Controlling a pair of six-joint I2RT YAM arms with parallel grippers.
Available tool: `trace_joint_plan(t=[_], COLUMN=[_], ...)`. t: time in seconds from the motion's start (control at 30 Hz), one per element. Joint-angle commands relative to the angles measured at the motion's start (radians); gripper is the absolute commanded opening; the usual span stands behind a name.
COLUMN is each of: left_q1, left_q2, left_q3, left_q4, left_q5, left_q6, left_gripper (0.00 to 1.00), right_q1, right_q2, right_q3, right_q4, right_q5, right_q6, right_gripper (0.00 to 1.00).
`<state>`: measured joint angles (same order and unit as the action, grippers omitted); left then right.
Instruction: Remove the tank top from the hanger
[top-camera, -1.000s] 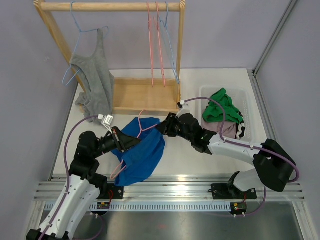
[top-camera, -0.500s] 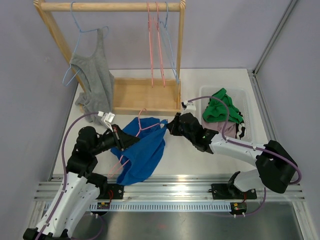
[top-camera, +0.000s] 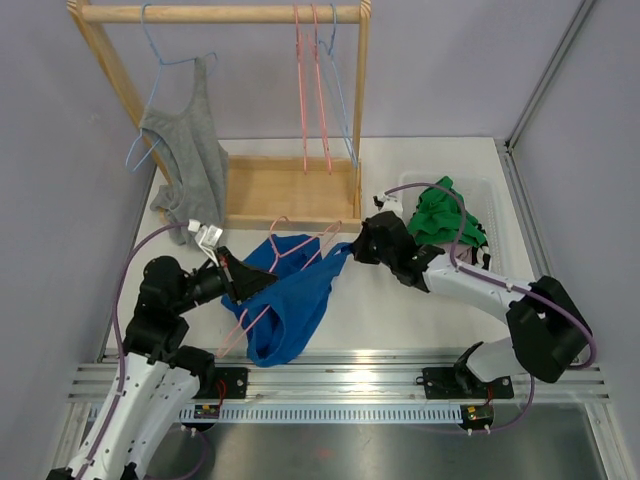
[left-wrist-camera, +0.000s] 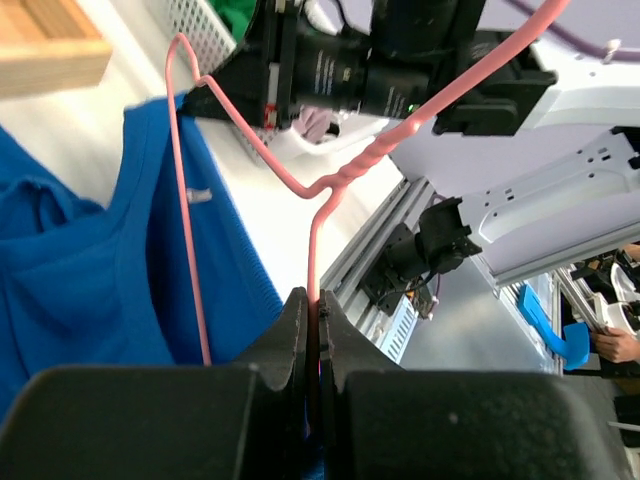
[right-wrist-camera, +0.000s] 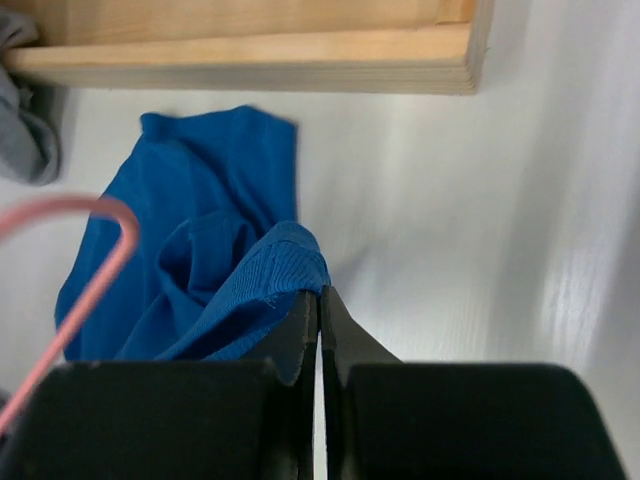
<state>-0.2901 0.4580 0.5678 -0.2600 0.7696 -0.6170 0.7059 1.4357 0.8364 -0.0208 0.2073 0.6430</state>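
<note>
A blue tank top (top-camera: 292, 300) hangs on a pink hanger (top-camera: 290, 247) just above the table, in front of the wooden rack. My left gripper (top-camera: 243, 285) is shut on the hanger's wire (left-wrist-camera: 330, 180), with the blue fabric (left-wrist-camera: 100, 270) beside it in the left wrist view. My right gripper (top-camera: 352, 250) is shut on a strap edge of the tank top (right-wrist-camera: 215, 270) and holds it stretched to the right. The hanger's hook (right-wrist-camera: 90, 250) shows at the left of the right wrist view.
A wooden clothes rack (top-camera: 290, 192) stands at the back. A grey tank top (top-camera: 190, 160) on a blue hanger and pink hangers (top-camera: 310, 90) hang from its rail. A white basket (top-camera: 497, 215) with green clothing (top-camera: 440, 215) sits at the right.
My right gripper has moved right and away with the strap, stretching the blue top. My left gripper has lifted the hanger slightly. More pink wire shows outside the fabric.
</note>
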Motion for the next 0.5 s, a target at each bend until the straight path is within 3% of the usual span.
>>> trace_joint_plan(t=[0.0, 0.1, 0.23, 0.27, 0.37, 0.43, 0.47], left_q1=[-0.006, -0.006, -0.007, -0.007, -0.009, -0.011, -0.012], left_q2=[-0.038, -0.103, -0.195, -0.205, -0.126, -0.05, 0.003], left_q3=[0.064, 0.031, -0.054, -0.096, -0.16, -0.161, -0.149], left_q4=[0.12, 0.254, 0.493, 0.627, 0.913, 1.051, 1.206], left_q5=[-0.004, -0.101, -0.266, -0.315, -0.401, -0.408, -0.379], left_q6=[-0.004, -0.023, -0.071, -0.09, -0.165, -0.233, -0.256], left_gripper=[0.0, 0.0, 0.0, 0.0, 0.0, 0.0, 0.0], right_q1=[-0.019, -0.02, -0.017, -0.019, -0.013, 0.001, 0.016], right_q2=[-0.11, -0.222, -0.34, -0.391, -0.477, -0.507, -0.529], right_q3=[-0.049, -0.1, -0.094, -0.089, -0.06, -0.036, -0.002], right_q4=[0.082, 0.148, 0.099, 0.087, 0.076, 0.114, 0.12], right_q5=[-0.135, -0.363, -0.62, -0.702, -0.847, -0.91, -0.913], right_q6=[-0.051, -0.077, -0.056, -0.048, 0.015, 0.096, 0.106], right_gripper=[0.0, 0.0, 0.0, 0.0, 0.0, 0.0, 0.0])
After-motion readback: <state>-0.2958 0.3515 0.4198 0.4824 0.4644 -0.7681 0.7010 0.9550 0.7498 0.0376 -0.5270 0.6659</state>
